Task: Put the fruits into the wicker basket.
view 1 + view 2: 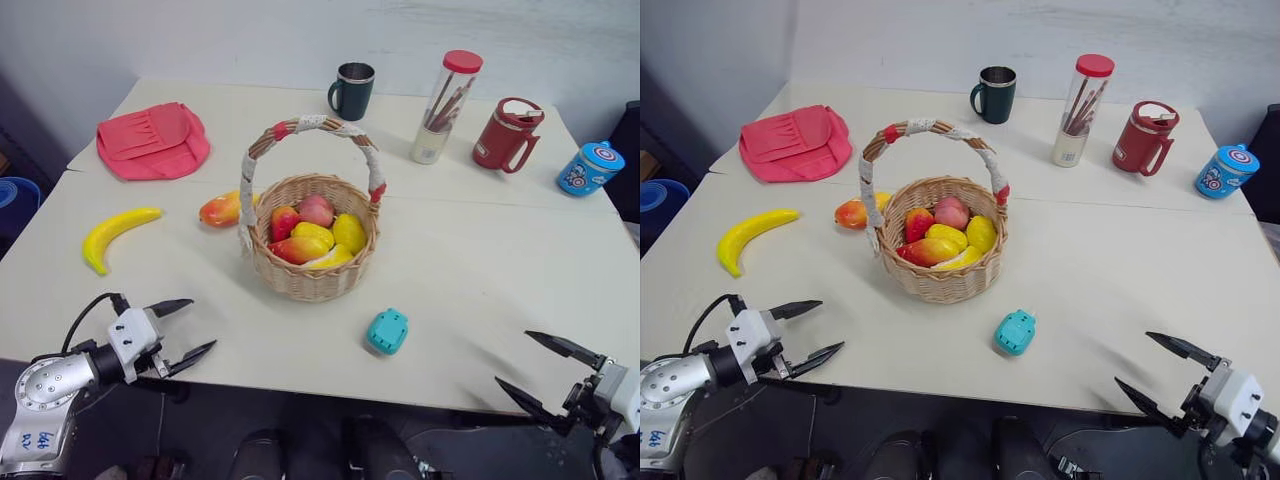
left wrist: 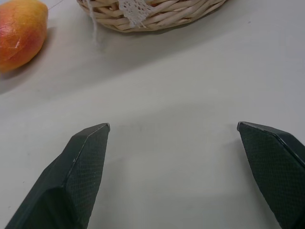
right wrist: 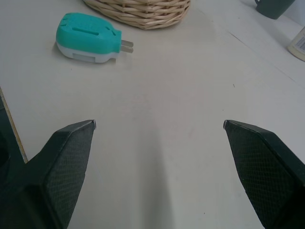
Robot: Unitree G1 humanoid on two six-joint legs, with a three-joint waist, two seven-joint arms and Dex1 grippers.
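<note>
Banana [image 1: 116, 236] and mango [image 1: 222, 209] lie on the bench [image 1: 480, 260] left of the wicker basket [image 1: 313, 250] — left claw [image 1: 185, 327] and right claw [image 1: 545, 372] both spread, empty.

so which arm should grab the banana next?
Left. The banana lies on the left side of the table, ahead of the open left gripper. The right gripper sits at the far right, past the basket.
</note>
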